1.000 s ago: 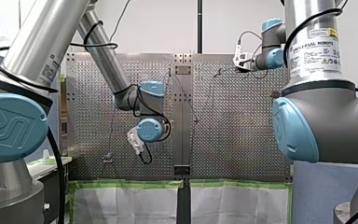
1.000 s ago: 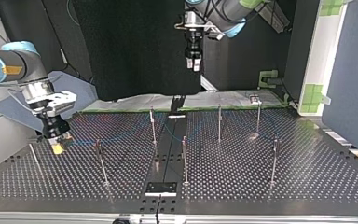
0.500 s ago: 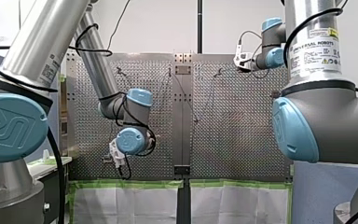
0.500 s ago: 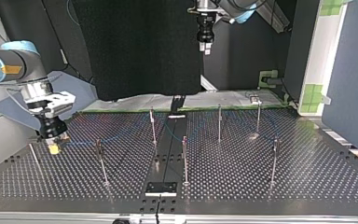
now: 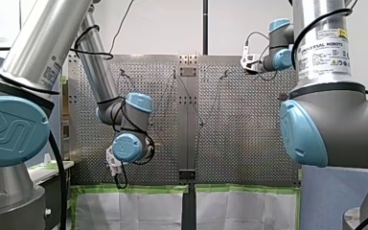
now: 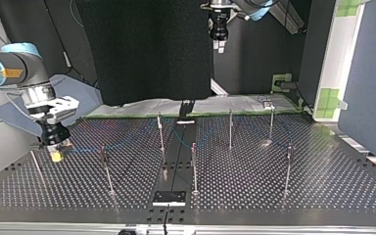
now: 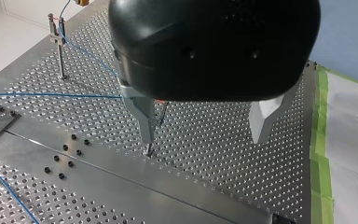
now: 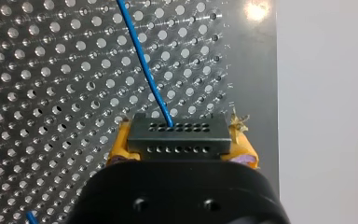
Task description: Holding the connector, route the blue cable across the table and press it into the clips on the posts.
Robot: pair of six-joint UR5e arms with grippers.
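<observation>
Yellow pads of the right gripper are clenched on both sides of a dark grey rectangular connector with two rows of small holes. Only the right wrist view shows this detail. From the connector's upper row a thin blue cable runs away over the perforated metal table. The left wrist view shows the left gripper. Its two metal fingers are spread wide with nothing between them, above the table and clear of it. A slim post stands just behind one finger. Beyond it the cable stretches over the holes, and another run of it reaches the clip on a farther thin metal post. A green tape strip borders the table beside the gripper. The top view places both grippers. The right gripper is low over the table at that view's left, where only its yellow tip can be made out, not the connector. The left gripper hangs high near the upper edge, well apart from the seven posts. Between the posts the cable shows only faintly. The front view shows the left arm's wrist low at its left and the right gripper at the table's far end. The fingers are too small there to read.
</observation>
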